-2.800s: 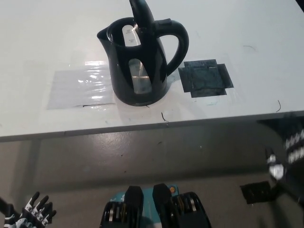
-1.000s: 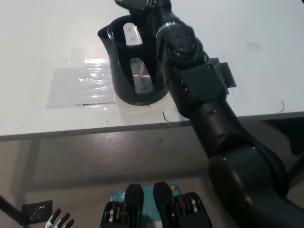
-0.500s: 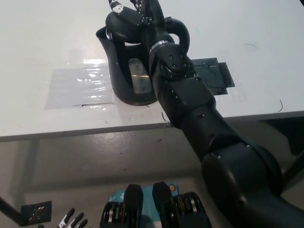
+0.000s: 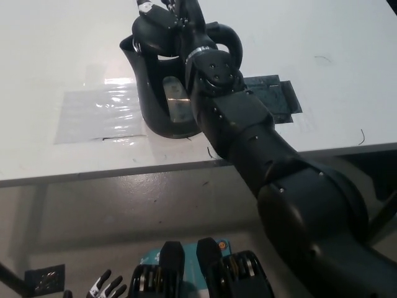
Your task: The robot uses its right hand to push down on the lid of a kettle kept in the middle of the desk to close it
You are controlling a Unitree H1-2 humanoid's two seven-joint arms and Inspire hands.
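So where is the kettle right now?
In the head view the kettle stands near the middle of the white desk, under the right hand, beside a clear plastic patch.

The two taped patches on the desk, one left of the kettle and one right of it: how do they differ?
The clear patch is glossy and see-through, catching bright glare; the dark patch is grey-black and dull. The clear patch is the wider of the two and lies fully in view, while the dark patch is partly covered by the right arm. Both lie flat on the white desk, beside the kettle.
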